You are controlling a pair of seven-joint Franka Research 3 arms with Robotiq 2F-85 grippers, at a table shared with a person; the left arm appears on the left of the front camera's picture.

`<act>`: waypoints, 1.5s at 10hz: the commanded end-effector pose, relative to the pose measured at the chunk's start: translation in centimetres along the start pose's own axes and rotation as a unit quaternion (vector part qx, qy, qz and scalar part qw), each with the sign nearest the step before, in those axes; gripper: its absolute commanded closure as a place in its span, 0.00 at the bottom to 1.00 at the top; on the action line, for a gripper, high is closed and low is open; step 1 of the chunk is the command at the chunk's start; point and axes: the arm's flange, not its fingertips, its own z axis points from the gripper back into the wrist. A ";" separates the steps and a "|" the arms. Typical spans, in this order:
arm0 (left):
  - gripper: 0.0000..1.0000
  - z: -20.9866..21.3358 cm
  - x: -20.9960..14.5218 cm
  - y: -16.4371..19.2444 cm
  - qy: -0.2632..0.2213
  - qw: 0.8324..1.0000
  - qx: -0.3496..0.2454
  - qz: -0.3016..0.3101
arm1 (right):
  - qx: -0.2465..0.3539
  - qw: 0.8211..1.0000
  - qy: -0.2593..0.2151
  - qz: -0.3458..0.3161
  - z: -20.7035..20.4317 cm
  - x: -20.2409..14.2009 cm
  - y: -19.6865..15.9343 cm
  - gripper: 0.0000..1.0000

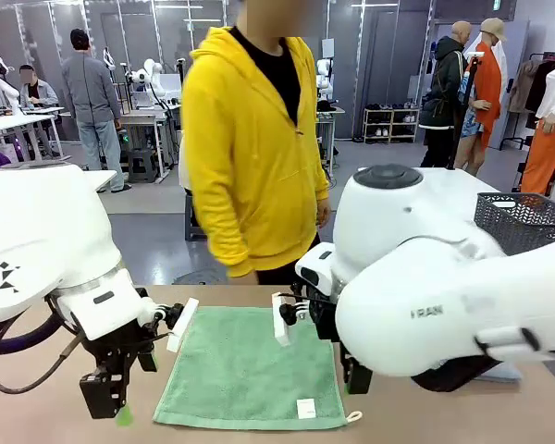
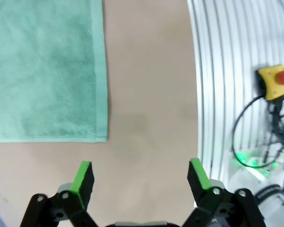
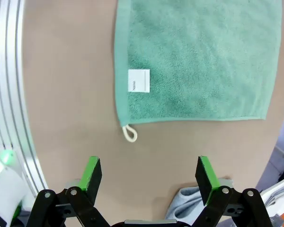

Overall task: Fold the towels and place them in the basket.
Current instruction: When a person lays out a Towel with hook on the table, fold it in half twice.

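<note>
A sea-green towel (image 1: 250, 368) lies flat and unfolded on the table between the arms, with a white label (image 3: 138, 80) and a corner loop (image 3: 129, 134) at its near right corner. My left gripper (image 2: 139, 178) hangs open over bare table just off the towel's (image 2: 45, 71) near left corner. Above the bare table beside the loop corner of the towel (image 3: 203, 61), my right gripper (image 3: 147, 176) is open too. The dark grey mesh basket (image 1: 523, 222) stands at the right, behind my right arm. A grey-blue cloth (image 3: 189, 202) peeks in beside the right gripper.
A person in a yellow hoodie (image 1: 250, 148) stands at the far side of the table. A ribbed metal surface (image 2: 222, 94) runs close to both grippers, with a yellow emergency-stop box (image 2: 274, 81) on it.
</note>
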 end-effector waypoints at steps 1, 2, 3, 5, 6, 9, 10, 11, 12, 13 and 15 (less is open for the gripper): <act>0.00 -1.6 0.8 1.0 -0.009 1.000 -0.011 0.027 | 0.003 0.999 -0.003 -0.042 -1.7 0.4 -0.5 0.00; 0.00 -2.2 0.8 1.5 -0.005 0.999 -0.010 0.036 | 0.023 0.998 -0.001 -0.057 -2.1 0.1 -0.3 0.00; 0.00 -2.5 0.5 1.8 -0.016 0.999 -0.008 0.040 | 0.046 0.997 -0.010 -0.064 -2.1 -0.2 0.0 0.00; 0.00 -2.2 0.1 0.9 -0.003 0.999 -0.016 0.029 | 0.026 0.999 0.001 -0.048 -2.5 -0.2 -0.1 0.00; 0.00 -2.2 0.1 0.9 -0.003 0.999 -0.016 0.029 | 0.026 0.999 0.001 -0.048 -2.5 -0.2 -0.1 0.00; 0.00 -2.5 0.1 1.3 -0.003 0.999 -0.011 0.034 | 0.035 0.998 -0.002 -0.057 -2.2 -0.3 0.0 0.00; 0.00 -2.6 -0.3 1.3 -0.016 0.999 -0.021 0.025 | 0.048 0.997 0.000 -0.052 -3.1 -0.4 0.8 0.00; 0.00 -2.6 -0.9 1.3 -0.023 0.999 -0.025 0.025 | 0.058 0.997 -0.007 -0.051 -3.7 -0.4 1.3 0.00; 0.00 -3.1 -1.3 1.9 -0.021 0.999 -0.036 0.031 | 0.061 0.997 -0.002 -0.048 -4.0 -0.3 1.6 0.00; 0.00 -3.8 -1.9 2.6 -0.027 0.998 -0.049 0.033 | 0.065 0.997 -0.011 -0.050 -4.3 -0.4 1.7 0.00; 0.00 -5.1 -1.9 3.5 -0.030 0.997 -0.052 0.045 | 0.073 0.996 -0.017 -0.050 -5.7 -0.5 1.7 0.00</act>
